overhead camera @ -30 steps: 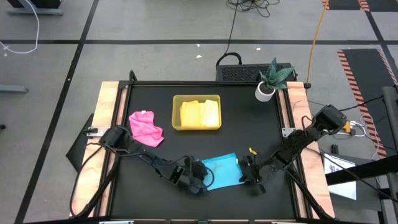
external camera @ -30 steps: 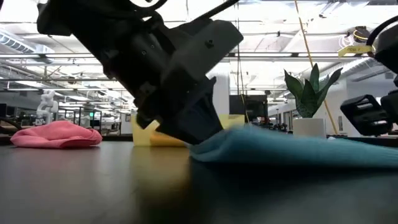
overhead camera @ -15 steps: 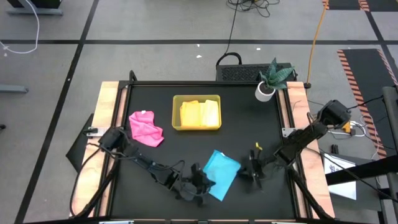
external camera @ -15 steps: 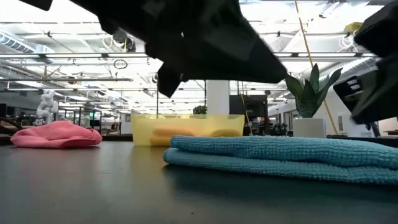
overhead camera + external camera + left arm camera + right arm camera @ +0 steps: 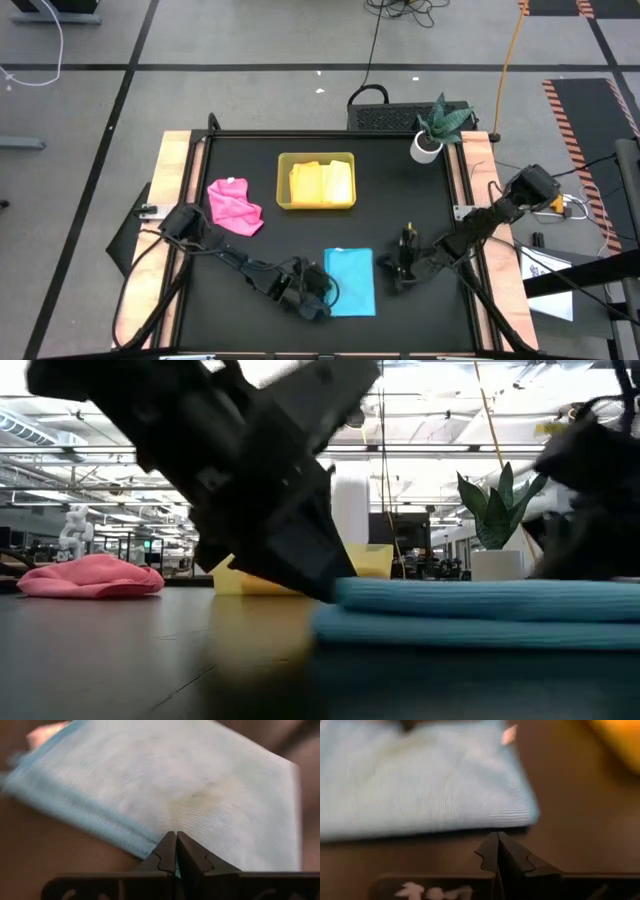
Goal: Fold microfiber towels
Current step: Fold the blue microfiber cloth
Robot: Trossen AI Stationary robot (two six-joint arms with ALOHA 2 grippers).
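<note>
- The blue towel (image 5: 350, 282) lies folded into a neat rectangle on the black table (image 5: 400, 200), near the front edge and a little right of centre; in the low view it shows as two flat stacked layers (image 5: 480, 615)
- The left gripper (image 5: 318, 288) sits low at the blue towel's left edge, touching it; in its wrist view the fingers (image 5: 167, 854) are pressed together with the tips right at the towel's hem (image 5: 165, 795), and whether any cloth is pinched between them I cannot tell
- The right gripper (image 5: 395, 275) is just beside the towel's right edge, apart from it; its wrist view shows the fingers (image 5: 492, 852) clenched together on nothing, with the towel (image 5: 420, 785) lying just ahead of the tips
- The pink towel (image 5: 235, 207) lies crumpled in a heap near the table's left side, well apart from the blue one
- The yellow towel (image 5: 322, 183) lies folded in the yellow tray (image 5: 283, 180) at the middle back of the table
- A potted plant (image 5: 435, 128) stands at the back right corner
</note>
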